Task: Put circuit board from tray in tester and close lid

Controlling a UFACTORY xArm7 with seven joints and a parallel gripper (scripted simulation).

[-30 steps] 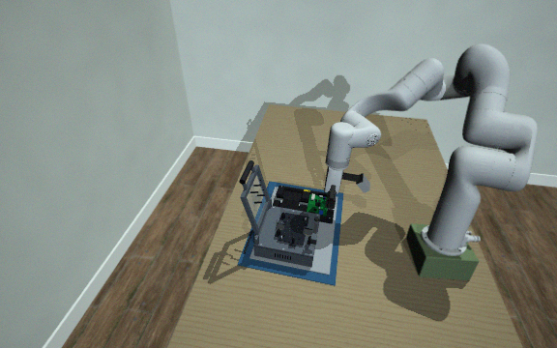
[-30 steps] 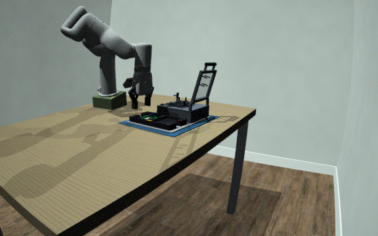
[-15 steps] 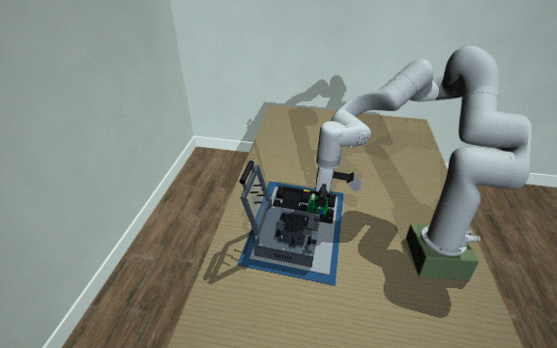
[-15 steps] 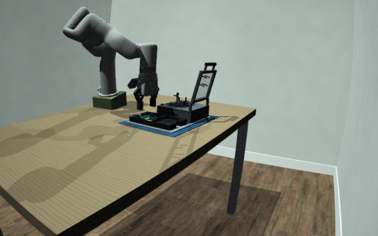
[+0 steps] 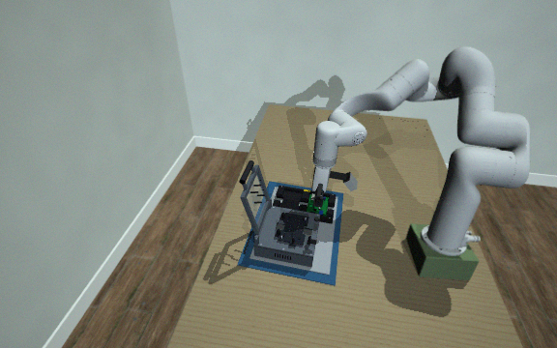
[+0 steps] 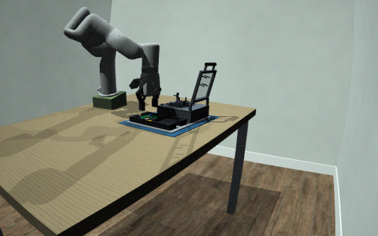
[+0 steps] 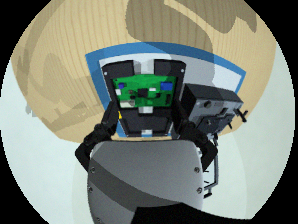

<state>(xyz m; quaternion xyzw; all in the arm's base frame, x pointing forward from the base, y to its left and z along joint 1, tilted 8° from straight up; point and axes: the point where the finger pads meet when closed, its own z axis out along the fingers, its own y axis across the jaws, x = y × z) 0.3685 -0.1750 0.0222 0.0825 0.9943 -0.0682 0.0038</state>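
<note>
The green circuit board (image 5: 313, 208) (image 6: 149, 116) (image 7: 144, 92) lies face up in one pocket of the black tray (image 6: 156, 123) (image 7: 119, 69). In the wrist view, a small white part (image 7: 118, 92) shows at its left end and a blue one (image 7: 166, 86) at its right. My gripper (image 6: 148, 107) (image 7: 144, 106) is open and empty above the tray, its fingers showing left and right of the board, in line with its long edges. The grey tester (image 5: 298, 257) (image 6: 182, 113) (image 7: 210, 95) stands beside the tray. Its lid (image 5: 250, 216) (image 6: 197, 86) stands open. The pins are too small to tell.
The lid's handle (image 5: 247, 172) (image 6: 210, 64) rises high on the side away from the robot base (image 5: 445, 256) (image 6: 111, 102). The hook (image 6: 177, 96) stands up from the tester. A blue-bordered mat (image 5: 337, 237) (image 6: 176, 134) (image 7: 95, 65) lies under tray and tester.
</note>
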